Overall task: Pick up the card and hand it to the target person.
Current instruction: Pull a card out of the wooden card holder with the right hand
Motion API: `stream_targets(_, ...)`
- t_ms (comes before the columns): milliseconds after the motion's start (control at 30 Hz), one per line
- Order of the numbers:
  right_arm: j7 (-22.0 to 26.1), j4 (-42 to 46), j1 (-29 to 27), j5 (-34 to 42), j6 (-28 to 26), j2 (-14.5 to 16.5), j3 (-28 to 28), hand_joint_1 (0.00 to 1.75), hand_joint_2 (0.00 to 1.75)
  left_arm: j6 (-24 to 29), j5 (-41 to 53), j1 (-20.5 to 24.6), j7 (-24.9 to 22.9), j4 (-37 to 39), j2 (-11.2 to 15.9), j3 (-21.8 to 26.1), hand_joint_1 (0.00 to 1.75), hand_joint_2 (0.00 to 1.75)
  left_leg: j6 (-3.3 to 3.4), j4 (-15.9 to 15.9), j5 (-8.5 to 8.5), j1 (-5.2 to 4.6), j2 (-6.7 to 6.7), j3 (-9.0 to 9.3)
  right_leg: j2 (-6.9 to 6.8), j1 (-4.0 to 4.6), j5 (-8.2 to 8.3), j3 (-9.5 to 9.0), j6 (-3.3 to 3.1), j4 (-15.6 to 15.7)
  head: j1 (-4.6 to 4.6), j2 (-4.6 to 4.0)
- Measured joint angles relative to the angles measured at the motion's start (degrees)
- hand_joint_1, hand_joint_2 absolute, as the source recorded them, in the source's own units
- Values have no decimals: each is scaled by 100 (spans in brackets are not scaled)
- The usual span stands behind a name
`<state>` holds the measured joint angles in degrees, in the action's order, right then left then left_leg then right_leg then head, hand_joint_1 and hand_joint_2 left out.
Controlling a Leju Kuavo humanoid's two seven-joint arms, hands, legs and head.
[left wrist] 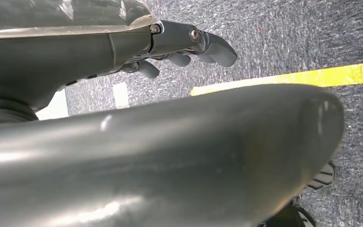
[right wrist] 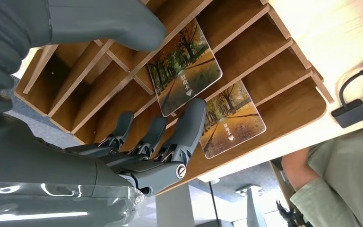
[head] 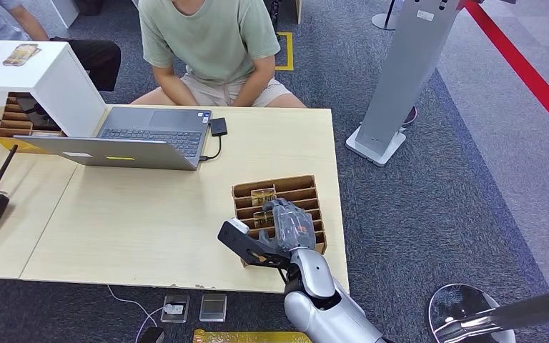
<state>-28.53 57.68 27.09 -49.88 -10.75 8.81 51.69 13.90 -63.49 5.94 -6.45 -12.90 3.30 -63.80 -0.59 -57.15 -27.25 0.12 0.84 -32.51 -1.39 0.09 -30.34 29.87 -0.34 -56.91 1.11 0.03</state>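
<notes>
Pale wood is filling part of our head view: a table (head: 150, 221) with a laptop (head: 132, 139) at its far side and a person (head: 214, 50) sitting beyond it. Near the front right corner a slotted wooden rack (head: 307, 187) is standing, and our right hand (head: 289, 225) is reaching into it.

In the right wrist view, two cards are leaning in slots with an empty one between them. Our thumb (right wrist: 104, 21) and fingers (right wrist: 189, 125) are spreading either side of the nearer card (right wrist: 184, 66), holding nothing yet (whether a fingertip is touching its edge, we cannot tell). The second card (right wrist: 234, 118) is sitting two slots over.

We are judging the card to be thin, stiff, light and glossy, so likely slippery. Pinching its exposed upper edge, face and back between thumb and finger, looks safest.

Our left hand (left wrist: 184, 45) is hanging over the carpet, fingers loosely curved and holding nothing.
</notes>
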Motion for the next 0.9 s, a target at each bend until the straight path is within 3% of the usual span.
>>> stream_targets(333, -44, 2, -5, -5, 24, -1, 0, 79, 175, -2, 0, 0, 0, 0, 0, 0, 0, 0, 0, 0, 0, 0, 0, 1, 0, 0, 0, -1, 0, 0, -1, 1)
stream_targets(767, -82, 2, -26, -26, 86, -2, 0, 111, 175, -2, 0, 0, 0, 0, 0, 0, 0, 0, 0, 0, 0, 0, 1, 1, 0, 0, 0, 0, 0, 0, -2, 0)
stream_targets(900, -86, 5, -25, -27, 89, -2, 0, 110, 175, -4, 0, 0, 0, 0, 0, 0, 0, 0, 0, 0, 0, 0, 1, 1, 0, 0, 0, -1, 0, 0, -2, 0)
